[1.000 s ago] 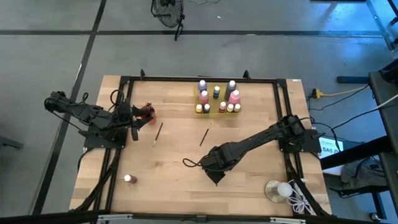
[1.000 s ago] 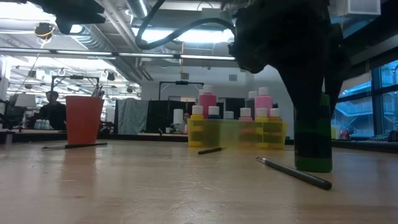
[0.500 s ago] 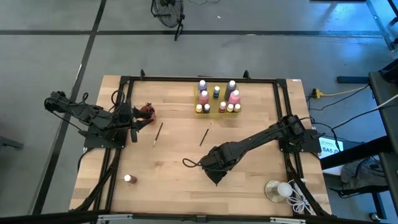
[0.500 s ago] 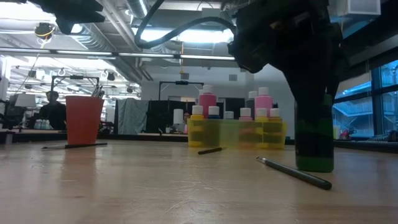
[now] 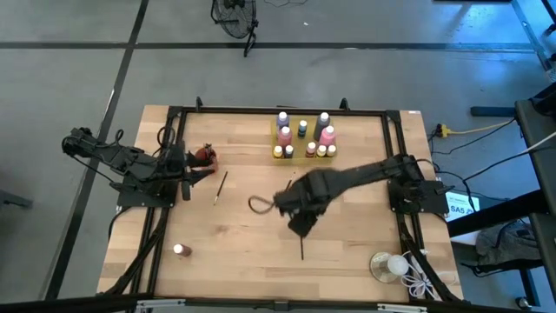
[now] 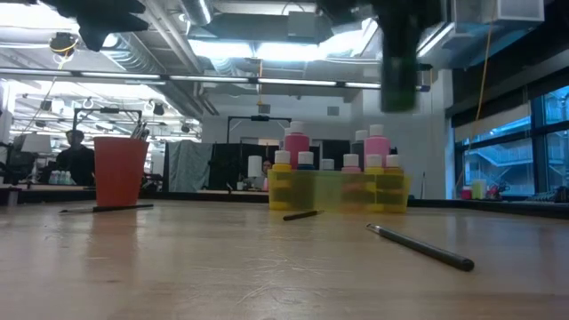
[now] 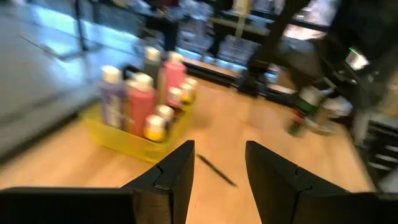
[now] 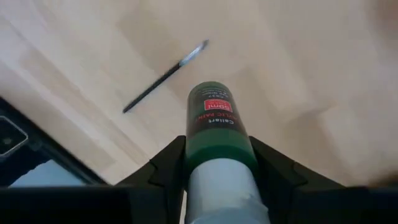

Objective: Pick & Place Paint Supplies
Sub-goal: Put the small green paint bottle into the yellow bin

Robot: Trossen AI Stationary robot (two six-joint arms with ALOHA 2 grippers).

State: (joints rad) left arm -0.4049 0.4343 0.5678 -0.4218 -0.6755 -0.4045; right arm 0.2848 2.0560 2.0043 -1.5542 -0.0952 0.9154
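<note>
- High view: the right gripper (image 5: 300,204) is over the middle of the table (image 5: 243,261), with a paintbrush (image 5: 302,246) lying on the wood just nearer the front edge. A second paintbrush (image 5: 221,187) lies near the left gripper (image 5: 193,165), which waits at the table's left side beside a red cup (image 5: 205,156). The yellow tray (image 5: 304,149) of white-capped paint bottles (image 5: 327,135) stands at the far edge. One small bottle (image 5: 179,249) stands alone front left. A clear round dish (image 5: 388,265) sits at the front right corner.
- Low view: the green bottle (image 6: 398,53) hangs well above the tabletop, clear of the wood. A paintbrush (image 6: 418,246) lies on the table in the foreground, another (image 6: 302,214) before the tray (image 6: 338,191).
- Left wrist view: the left gripper's fingers (image 7: 177,177) stand apart with nothing between them; the tray (image 7: 134,140) of bottles lies ahead.
- Right wrist view: the right gripper's fingers (image 8: 165,171) are clamped on the green bottle (image 8: 217,134), one on each side, its base pointing at the wood, where a paintbrush (image 8: 165,76) lies.
</note>
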